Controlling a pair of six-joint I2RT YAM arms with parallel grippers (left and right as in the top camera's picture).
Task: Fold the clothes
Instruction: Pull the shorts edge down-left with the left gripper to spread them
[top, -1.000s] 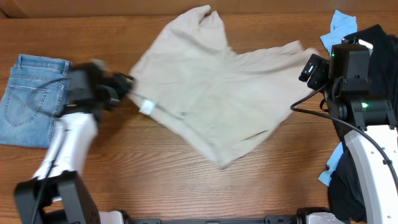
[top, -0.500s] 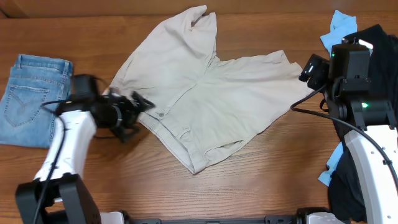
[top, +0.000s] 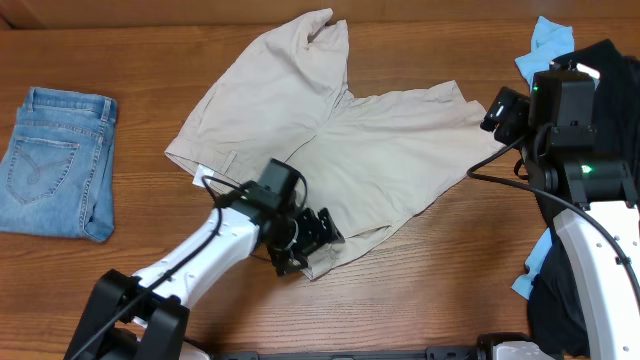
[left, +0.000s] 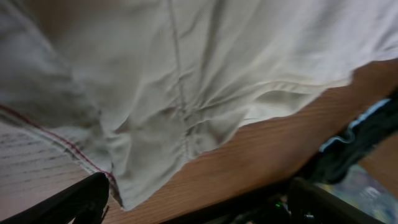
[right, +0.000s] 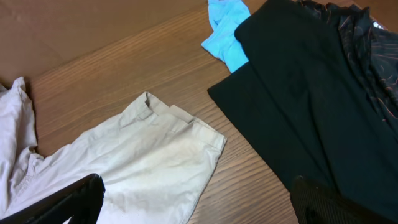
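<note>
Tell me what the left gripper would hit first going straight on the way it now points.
Most likely the pale beige khaki cotton shorts: the left gripper, jaws open, sits at their rumpled lower edge, and fabric fills its wrist view. Depth is unclear.

- No word, brand, number or sign can be read in any view.
- The shorts (top: 330, 150) carry a small white label (top: 207, 181) at the waistband's left edge. It is too small in the overhead view for any print on it to be made out.
- The jeans (top: 55, 160) show curved stitching on the back pocket (top: 38, 165), with no letters legible on it.
- In the left wrist view, a thin red line of stitching (left: 56, 143) runs along the pale inner fabric of the shorts. It forms no characters.
</note>
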